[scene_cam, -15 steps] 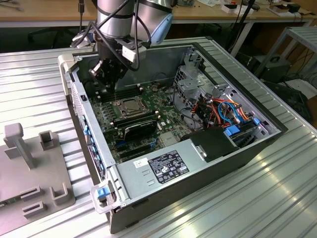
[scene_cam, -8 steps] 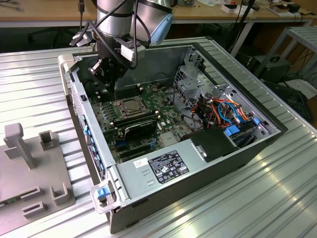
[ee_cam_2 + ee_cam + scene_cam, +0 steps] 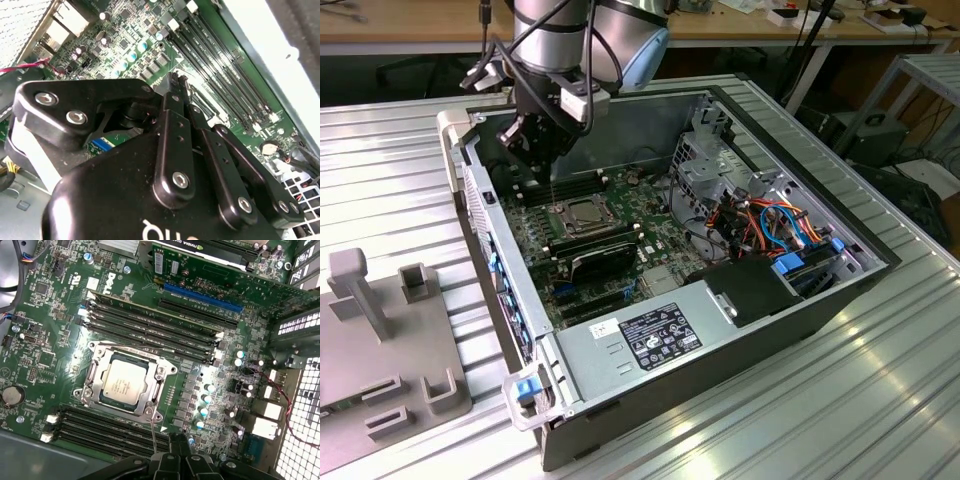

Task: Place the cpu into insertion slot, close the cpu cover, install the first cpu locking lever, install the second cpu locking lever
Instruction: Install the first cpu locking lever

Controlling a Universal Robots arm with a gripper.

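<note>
Up close, a robot gripper [image 3: 178, 440] hangs over a computer motherboard [image 3: 45, 340].
Its fingertips [image 3: 176, 90] are drawn together; a thin locking lever [image 3: 153, 432] stands nearly upright just beside them, and they do not pinch it. Beyond, the cpu [image 3: 124, 380] lies flat, metal top up, in the insertion slot [image 3: 100, 397], edges parallel to the long memory slots [image 3: 150, 325], the cpu cover [image 3: 162, 375] lying down around it. In the exterior view the arm [image 3: 560, 30] stands over the case [image 3: 720, 360], wrist pointing down.
</note>
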